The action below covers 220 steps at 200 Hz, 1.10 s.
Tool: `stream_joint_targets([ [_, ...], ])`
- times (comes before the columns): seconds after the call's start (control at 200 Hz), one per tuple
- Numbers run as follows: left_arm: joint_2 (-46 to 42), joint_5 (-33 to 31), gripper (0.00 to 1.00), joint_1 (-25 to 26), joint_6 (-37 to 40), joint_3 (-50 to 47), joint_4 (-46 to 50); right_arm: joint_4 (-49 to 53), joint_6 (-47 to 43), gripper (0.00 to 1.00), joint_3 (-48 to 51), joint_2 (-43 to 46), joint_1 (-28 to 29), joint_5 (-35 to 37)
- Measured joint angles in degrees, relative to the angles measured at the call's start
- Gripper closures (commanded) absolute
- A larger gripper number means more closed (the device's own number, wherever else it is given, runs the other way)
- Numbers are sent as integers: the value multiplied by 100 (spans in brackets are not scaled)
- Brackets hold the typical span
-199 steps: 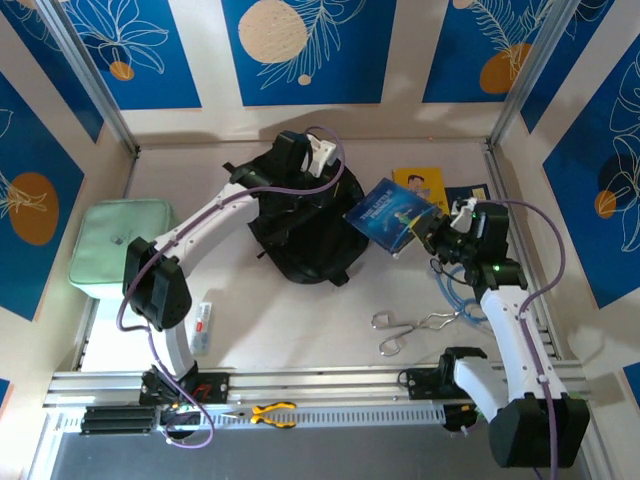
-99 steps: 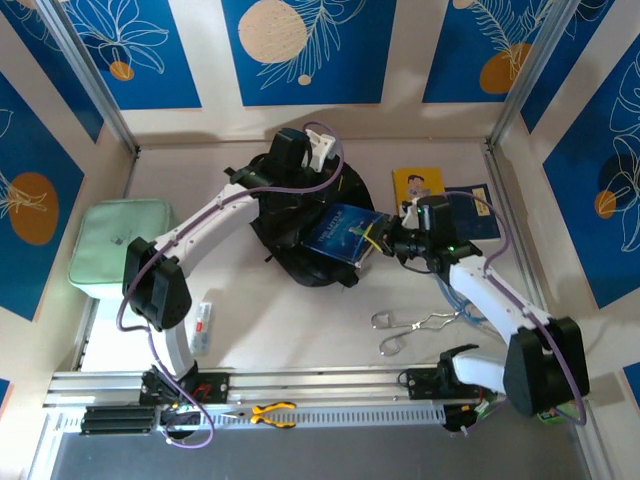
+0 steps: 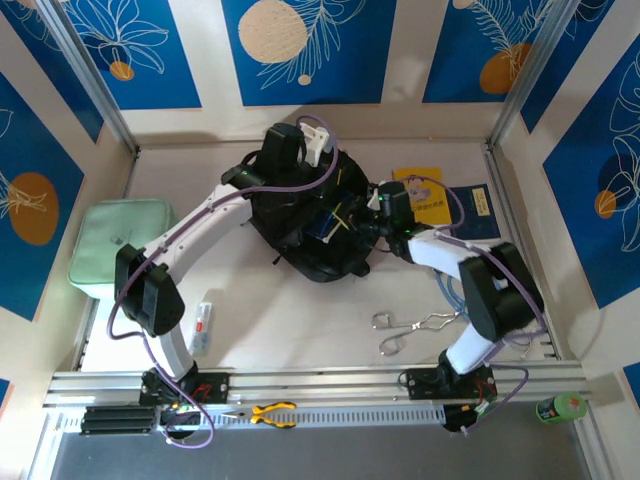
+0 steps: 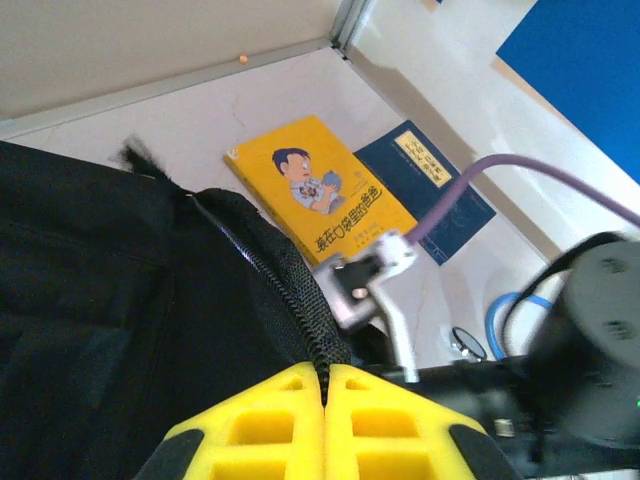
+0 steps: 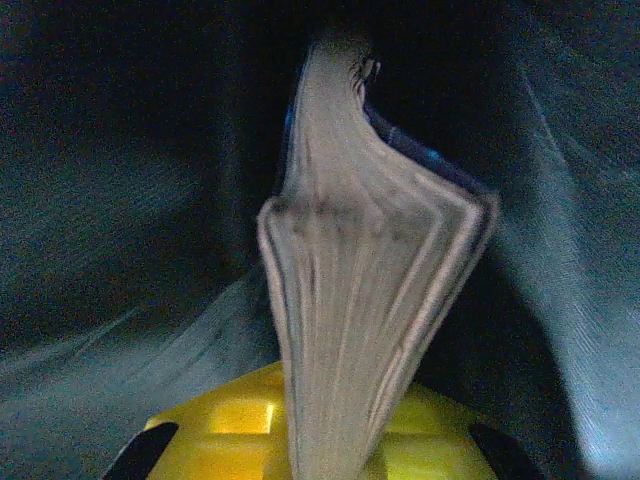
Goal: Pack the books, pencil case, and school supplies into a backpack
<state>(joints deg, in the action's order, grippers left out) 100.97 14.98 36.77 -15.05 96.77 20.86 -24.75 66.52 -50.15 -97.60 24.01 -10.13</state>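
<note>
— Claws doing what?
— Right claw (image 5: 330,445) clamped on the blue book (image 5: 375,290), mostly inside the backpack (image 3: 322,264); left claw (image 4: 325,400) pinching its zip edge open. Yellow book (image 4: 320,190) and navy book (image 4: 425,175) lie on the counter (image 3: 300,315) beside it, unpacked.

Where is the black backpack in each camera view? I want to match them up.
Top external: the backpack sits just above picture centre.
Left wrist: its black fabric and zip edge cover the left half, pinched in the left fingers.
Right wrist: its dark fabric surrounds the blue book held in the right fingers.
Shared landmark: the yellow book, right of the backpack in top and left wrist views.
</note>
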Motion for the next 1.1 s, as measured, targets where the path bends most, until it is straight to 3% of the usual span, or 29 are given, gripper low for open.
stream_joint_targets([
  [0.335, 7, 2, 100, -2, -66, -2, 208, -876, 190, 100, -863, -1298, 282, 216],
  [0.44, 28, -2, 100, -13, -105, -2, 210, -837, 260, 92, -1099, -1530, 385, 317],
  [0.53, 50, -4, 100, -39, -114, -13, 208, -579, 275, 79, -1309, -1633, 463, 378],
  [0.655, 50, 0, 100, -111, -118, -103, 131, -11, 330, 62, -1434, -1580, 507, 476],
  [0.86, 57, 114, 100, -339, -251, -358, 50, 1624, 555, 46, -1429, -1084, 442, 570],
  [1.1, 151, 260, 100, -428, -317, -363, -146, 2312, 669, 45, -1080, 26, 424, 542],
])
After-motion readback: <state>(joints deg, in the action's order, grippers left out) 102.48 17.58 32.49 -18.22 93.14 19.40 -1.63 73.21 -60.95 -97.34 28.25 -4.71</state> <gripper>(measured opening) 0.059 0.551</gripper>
